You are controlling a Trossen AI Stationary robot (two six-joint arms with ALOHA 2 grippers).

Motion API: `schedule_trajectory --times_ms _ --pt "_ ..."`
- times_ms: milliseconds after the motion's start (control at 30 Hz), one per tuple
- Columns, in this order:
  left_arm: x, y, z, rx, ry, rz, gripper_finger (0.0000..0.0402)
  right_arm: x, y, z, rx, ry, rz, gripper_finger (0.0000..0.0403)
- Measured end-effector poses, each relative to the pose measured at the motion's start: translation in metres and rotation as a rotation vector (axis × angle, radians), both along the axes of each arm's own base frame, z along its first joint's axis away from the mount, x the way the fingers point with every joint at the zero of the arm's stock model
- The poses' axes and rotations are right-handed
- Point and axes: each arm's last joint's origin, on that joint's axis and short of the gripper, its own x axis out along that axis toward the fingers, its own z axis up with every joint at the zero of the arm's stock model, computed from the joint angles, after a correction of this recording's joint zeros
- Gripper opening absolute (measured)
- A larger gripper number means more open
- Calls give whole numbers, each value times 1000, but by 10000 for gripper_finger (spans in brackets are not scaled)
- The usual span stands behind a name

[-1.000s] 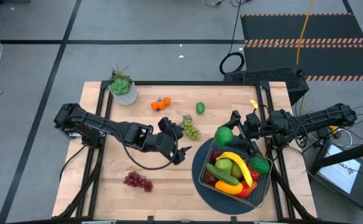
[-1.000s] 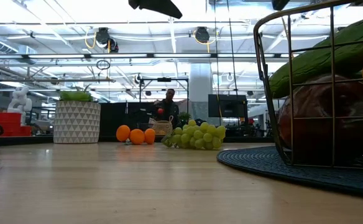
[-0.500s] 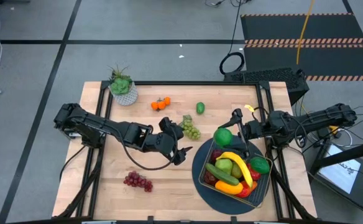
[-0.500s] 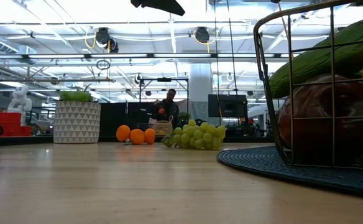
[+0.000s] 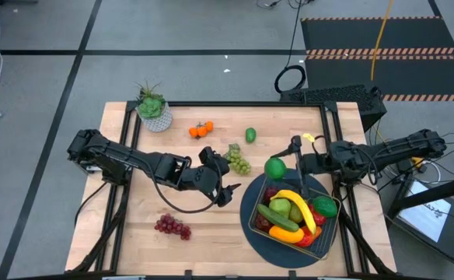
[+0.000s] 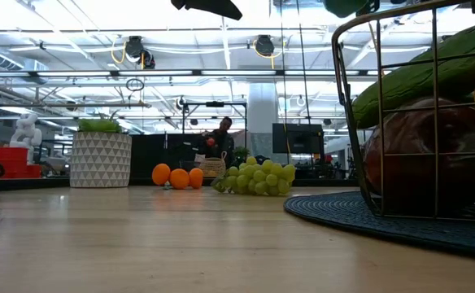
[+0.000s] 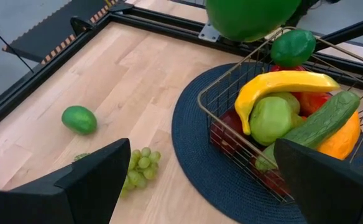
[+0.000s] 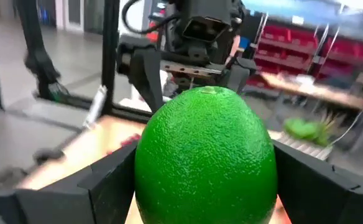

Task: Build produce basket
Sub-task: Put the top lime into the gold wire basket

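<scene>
The right tool (image 5: 283, 166) grips a large green lime (image 5: 275, 168), held in the air just beside the basket (image 5: 256, 215) at its far corner, while the left tool (image 5: 225, 193) waits wide open and empty over the bench (image 5: 134, 225), near the basket's other side. The basket, on its round blue mat (image 5: 246, 202), already holds a banana (image 5: 298, 204), cucumber (image 5: 277, 217), pear (image 5: 281, 206), another lime (image 5: 325, 206) and red fruit. By my judgement the task is well past half done: green grapes (image 5: 238, 162), a small lime (image 5: 250, 135), oranges (image 5: 200, 130) and purple grapes (image 5: 172, 226) lie apart from the basket.

The right tool (image 5: 287, 165), gripping the green lime (image 5: 275, 167), has come down a little beside the basket (image 5: 330, 225).
</scene>
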Motion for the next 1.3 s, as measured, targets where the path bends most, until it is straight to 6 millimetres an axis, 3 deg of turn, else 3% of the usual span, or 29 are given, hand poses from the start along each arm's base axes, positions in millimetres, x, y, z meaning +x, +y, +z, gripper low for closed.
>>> schedule_trajectory --times_ms 200,367,700,967,1300 --pt "0 0 0 0 0 1 397 0 0 -2 411 74 -15 320" --pt "0 0 0 0 0 0 397 -1 0 -9 563 161 -37 320" --pt "0 0 -1 3 8 0 397 -4 6 -25 610 342 -74 320" --pt "0 0 -1 9 10 -4 397 -5 17 -46 496 502 -151 322" --pt "0 0 -1 2 7 1 397 6 24 -62 407 587 -151 379"
